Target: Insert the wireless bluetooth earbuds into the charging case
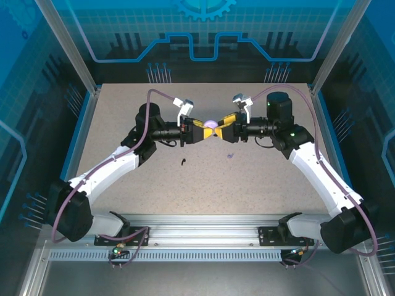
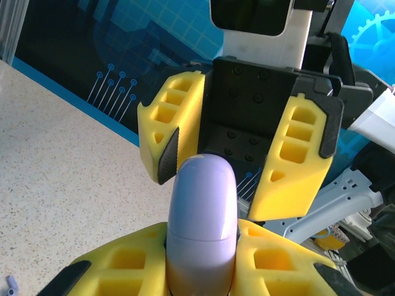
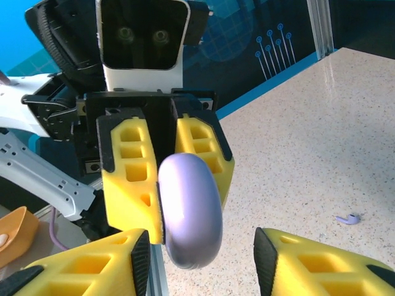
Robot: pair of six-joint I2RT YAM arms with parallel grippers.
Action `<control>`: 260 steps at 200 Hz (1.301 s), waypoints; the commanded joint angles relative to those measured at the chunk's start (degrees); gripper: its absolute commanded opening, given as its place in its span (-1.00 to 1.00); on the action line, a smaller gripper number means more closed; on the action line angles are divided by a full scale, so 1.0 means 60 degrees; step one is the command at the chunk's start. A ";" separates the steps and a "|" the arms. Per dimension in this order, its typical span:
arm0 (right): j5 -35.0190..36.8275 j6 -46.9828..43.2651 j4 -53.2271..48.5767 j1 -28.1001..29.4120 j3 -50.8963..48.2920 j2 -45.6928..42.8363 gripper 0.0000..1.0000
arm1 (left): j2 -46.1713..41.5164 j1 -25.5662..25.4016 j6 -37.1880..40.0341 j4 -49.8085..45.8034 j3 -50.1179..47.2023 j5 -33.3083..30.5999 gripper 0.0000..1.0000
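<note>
The left gripper (image 3: 168,176) clamps a rounded lavender plastic charging case (image 2: 202,216). The right gripper (image 2: 237,151), jaws apart, should close squarely on its free end.

- The charging case (image 1: 212,126) is pale lavender, plain and glossy, with no marking.
- The left gripper (image 1: 202,131) has bright yellow fingers (image 3: 129,179) faced with black pads.
- The right gripper (image 1: 223,129) matches: yellow fingers (image 2: 296,166), black pads.
- The left arm (image 1: 114,165) and right arm (image 1: 321,172) have white links and black joints.
- The cables (image 1: 160,92) are dull mauve.
- The table (image 1: 185,191) is beige with a fine dark and light speckle.
- One lavender earbud (image 1: 230,156) and one black earbud (image 1: 184,163) lie on it.
- The enclosure walls (image 1: 203,37) are blue, patterned with a paler grid, a gear motif and circuit-style lines.
- The base rail (image 1: 203,228) is silver-grey with black brackets.
- An orange object (image 3: 15,231) sits at the edge of the right wrist view.
</note>
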 commanded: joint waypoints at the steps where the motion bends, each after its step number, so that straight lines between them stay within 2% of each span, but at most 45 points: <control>1: -0.0483 -0.1099 -0.1466 0.0059 0.0633 -0.0055 0.02 | -0.0263 -0.0103 0.0709 -0.0156 -0.0061 0.0542 -0.70; 14: -0.0661 -0.1323 -0.1757 0.0101 0.0814 -0.0047 0.03 | -0.0263 -0.0157 0.0962 -0.0825 0.0221 0.0514 -0.76; 33: -0.0771 -0.1650 -0.2127 0.0169 0.1025 -0.0035 0.05 | -0.0346 -0.0218 0.1598 -0.1920 0.0557 -0.0161 -0.79; 49: -0.0670 -0.1883 -0.2426 0.0220 0.1194 0.0030 0.08 | -0.0582 -0.0216 0.2129 -0.1310 0.0071 -0.0787 -0.83; 64: -0.0445 -0.2009 -0.2622 0.0236 0.1309 0.0119 0.08 | -0.0833 -0.0220 0.2798 -0.0493 -0.0478 -0.0819 -0.84; 82: -0.0344 -0.2187 -0.2791 0.0249 0.1429 0.0233 0.08 | -0.0973 -0.0220 0.3363 -0.0581 -0.0585 -0.0755 -0.82; 106: -0.0397 -0.2590 -0.3262 0.0335 0.1786 0.0477 0.08 | -0.0809 -0.0216 0.3571 -0.0554 -0.0467 -0.0148 -0.82; 158: -0.0214 -0.3411 -0.4151 0.0828 0.2322 0.0787 0.10 | -0.0766 -0.0271 0.3354 0.0028 -0.0534 0.0256 -0.81; 260: 0.1218 -0.2475 -0.3324 0.0825 0.2333 0.0923 0.10 | -0.0873 -0.0544 0.3748 -0.0467 -0.0492 0.0638 -0.80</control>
